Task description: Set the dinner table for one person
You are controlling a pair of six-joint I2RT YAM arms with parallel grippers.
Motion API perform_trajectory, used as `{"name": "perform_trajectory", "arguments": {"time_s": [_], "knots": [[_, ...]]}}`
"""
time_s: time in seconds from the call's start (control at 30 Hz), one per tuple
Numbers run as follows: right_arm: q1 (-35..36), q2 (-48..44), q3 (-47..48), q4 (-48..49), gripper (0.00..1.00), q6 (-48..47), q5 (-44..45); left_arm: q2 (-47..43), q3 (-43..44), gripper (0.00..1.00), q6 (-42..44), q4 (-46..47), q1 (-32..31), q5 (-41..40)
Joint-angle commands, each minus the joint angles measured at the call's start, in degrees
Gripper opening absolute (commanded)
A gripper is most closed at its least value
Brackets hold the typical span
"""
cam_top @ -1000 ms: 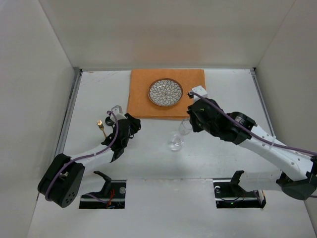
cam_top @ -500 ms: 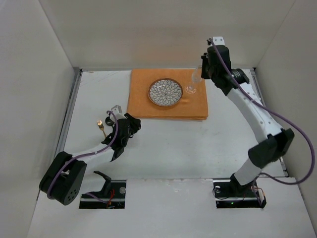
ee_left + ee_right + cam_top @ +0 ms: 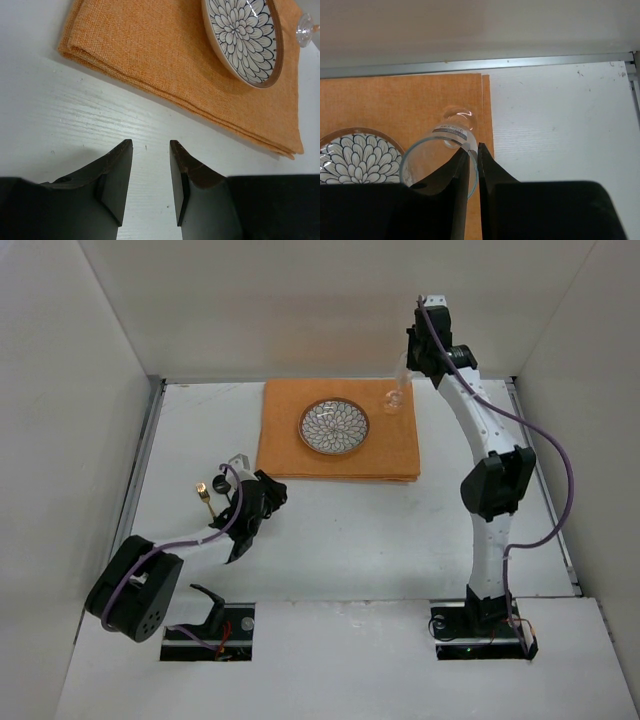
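Note:
My right gripper (image 3: 473, 147) is shut on the rim of a clear stemmed glass (image 3: 440, 155), one finger inside the bowl and one outside. In the top view the glass (image 3: 394, 396) is at the far right corner of the orange placemat (image 3: 290, 445). Whether its foot touches the cloth I cannot tell. A flower-patterned plate (image 3: 334, 427) lies on the mat, left of the glass. My left gripper (image 3: 150, 145) is open and empty, low over the white dinner table (image 3: 75, 110) just in front of the mat's near left corner (image 3: 150, 55).
A small gold utensil (image 3: 203, 494) lies on the table left of the left gripper (image 3: 272, 488). Metal rails (image 3: 143, 465) run along the table's sides and back edge (image 3: 530, 62). White walls enclose the table on three sides.
The right arm carried the glass from the table in front of the mat up to the mat's far right corner, stretching out nearly straight. The left arm barely moved.

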Motion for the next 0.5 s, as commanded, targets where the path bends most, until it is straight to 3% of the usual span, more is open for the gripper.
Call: {"name": "perform_trajectory", "arguments": {"time_s": [0.0, 0.23, 0.47], "knots": [[0.03, 1.76, 8.11, 1.44, 0.16, -0.82, -0.54, 0.79, 0.07, 0.34, -0.62, 3.41, 0.41, 0.5], [0.29, 9.86, 19.46, -3.04, 0.17, -1.87, -1.16, 1.85, 0.33, 0.34, -0.62, 3.58, 0.41, 0.5], [0.38, 13.02, 20.26, -4.28, 0.17, -1.96, -1.16, 2.2, 0.25, 0.34, -0.62, 3.67, 0.67, 0.5]]}}
